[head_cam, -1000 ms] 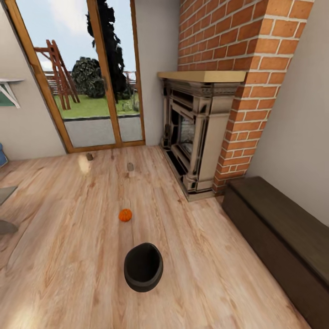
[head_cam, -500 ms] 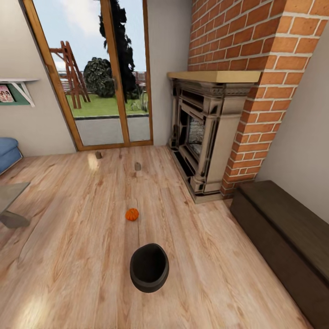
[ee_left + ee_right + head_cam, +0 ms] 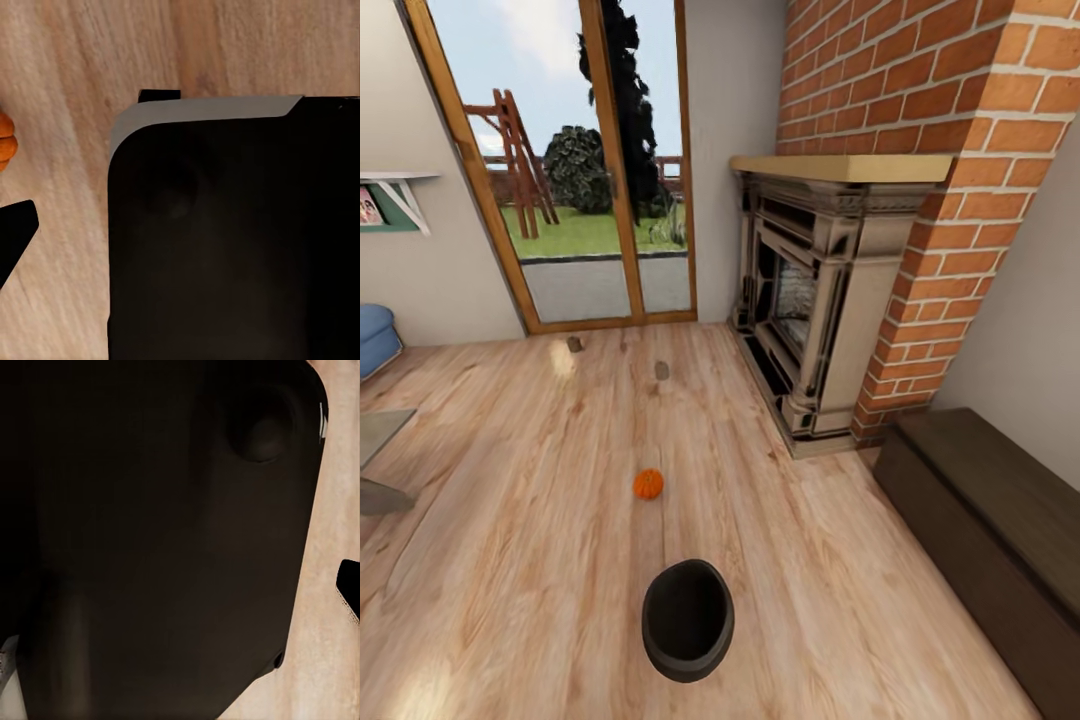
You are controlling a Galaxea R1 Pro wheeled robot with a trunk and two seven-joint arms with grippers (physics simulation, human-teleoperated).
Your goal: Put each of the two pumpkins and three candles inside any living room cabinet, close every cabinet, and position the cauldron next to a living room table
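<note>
Pumpkin (image 3: 648, 484), one of the two, sits alone on the wooden floor (image 3: 510, 560) in the middle of the room; an orange sliver at the edge of the left wrist view (image 3: 6, 150) is probably the other one. Near it, closer to the robot, the dark cauldron (image 3: 687, 620) stands upright and empty. Farther off, toward the glass door (image 3: 560, 170), two small candles lie on the floor, one at the left (image 3: 574, 344) and one to its right (image 3: 662, 371), well apart. The low dark cabinet (image 3: 1000, 540) runs along the right wall beside the brick fireplace (image 3: 830, 300), its fronts apparently shut. Nothing seems stored yet: the whole task looks undone. Both wrist cameras face dark robot bodywork, so I cannot tell whether either gripper is open or closed.
</note>
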